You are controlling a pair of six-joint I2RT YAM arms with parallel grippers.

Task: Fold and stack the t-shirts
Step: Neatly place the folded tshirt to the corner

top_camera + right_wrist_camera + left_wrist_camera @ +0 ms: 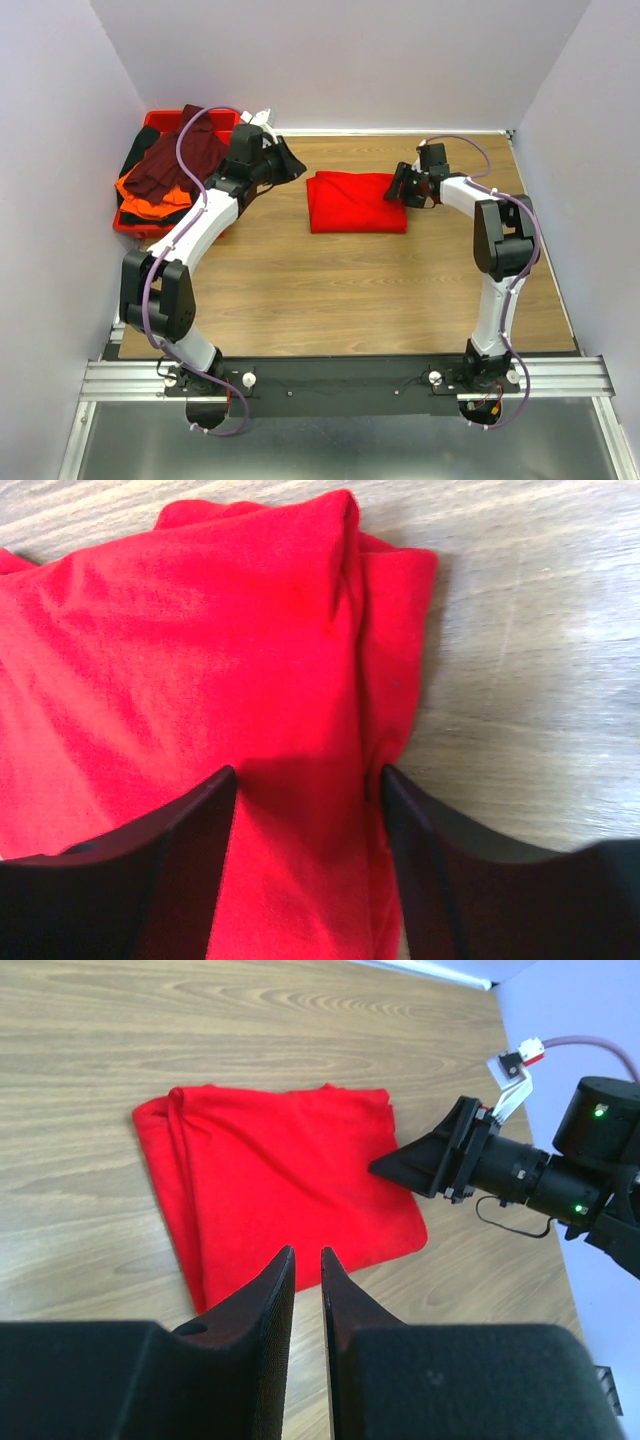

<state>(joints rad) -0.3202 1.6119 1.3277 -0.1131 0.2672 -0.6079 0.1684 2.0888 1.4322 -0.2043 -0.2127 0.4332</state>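
so, far left the tray (125,222) holds the maroon, orange and black shirts (165,175). beside it the left gripper (290,160) hangs barely ajar, empty. the folded red shirt (355,202) lies mid-table, long side left-right; the right gripper (403,185), spread, straddles its right edge, nearer.

Right hand (307,773) agape (left hand (306,1251) narrow)

The worktop (350,290) looks like smooth wood with a faint sheen. The bright red t-shirt (355,203) on it is soft, matt, creased cloth. Left of this shirt the tray (125,224) is glossy red plastic; the maroon t-shirt (180,160) and orange t-shirt (140,188) in it are matt cloth.
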